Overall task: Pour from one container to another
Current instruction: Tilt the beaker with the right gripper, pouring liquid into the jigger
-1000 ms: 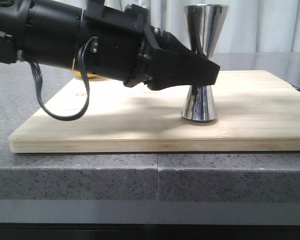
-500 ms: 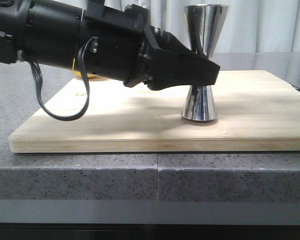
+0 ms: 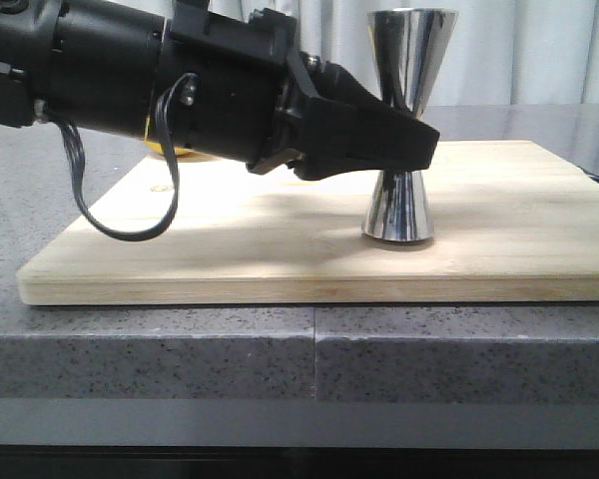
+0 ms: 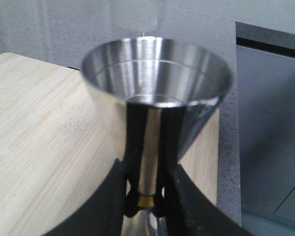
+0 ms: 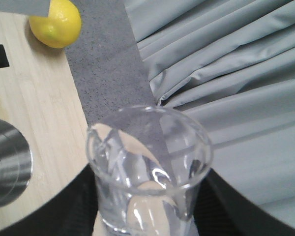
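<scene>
The shiny steel jigger (image 3: 409,120) stands upright on the wooden board (image 3: 280,239), the left pincer (image 4: 145,206) squeezing its thin gold waist. The right pincer (image 5: 147,216) holds the clear glass beaker (image 5: 147,172).

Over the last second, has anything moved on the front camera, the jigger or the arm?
Nothing visibly changed. The left claw stays closed around the waist of the steel jigger, which stands upright on the wooden board in the same spot.
</scene>
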Available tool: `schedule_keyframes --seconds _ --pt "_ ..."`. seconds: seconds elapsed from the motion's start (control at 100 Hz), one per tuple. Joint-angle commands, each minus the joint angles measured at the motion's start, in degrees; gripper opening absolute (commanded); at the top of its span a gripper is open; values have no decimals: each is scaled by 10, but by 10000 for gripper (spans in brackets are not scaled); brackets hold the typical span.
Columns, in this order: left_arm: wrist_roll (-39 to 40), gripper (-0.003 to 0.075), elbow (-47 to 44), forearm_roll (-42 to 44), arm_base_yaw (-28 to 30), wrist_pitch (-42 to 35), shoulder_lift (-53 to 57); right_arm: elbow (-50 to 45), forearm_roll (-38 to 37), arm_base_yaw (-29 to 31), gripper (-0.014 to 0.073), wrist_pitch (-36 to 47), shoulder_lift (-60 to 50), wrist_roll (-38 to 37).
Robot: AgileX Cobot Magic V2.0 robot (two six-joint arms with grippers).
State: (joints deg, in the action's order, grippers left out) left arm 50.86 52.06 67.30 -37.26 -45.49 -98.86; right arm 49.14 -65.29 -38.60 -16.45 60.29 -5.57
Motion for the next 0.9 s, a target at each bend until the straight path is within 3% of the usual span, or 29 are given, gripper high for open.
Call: schedule_keyframes --seconds 0.0,0.89 --pt "4 -21 15 -26 0 -38 31 22 -24 1 240 23 -16 3" --pt "4 -21 15 -26 0 -38 31 22 -63 1 240 27 -15 3"
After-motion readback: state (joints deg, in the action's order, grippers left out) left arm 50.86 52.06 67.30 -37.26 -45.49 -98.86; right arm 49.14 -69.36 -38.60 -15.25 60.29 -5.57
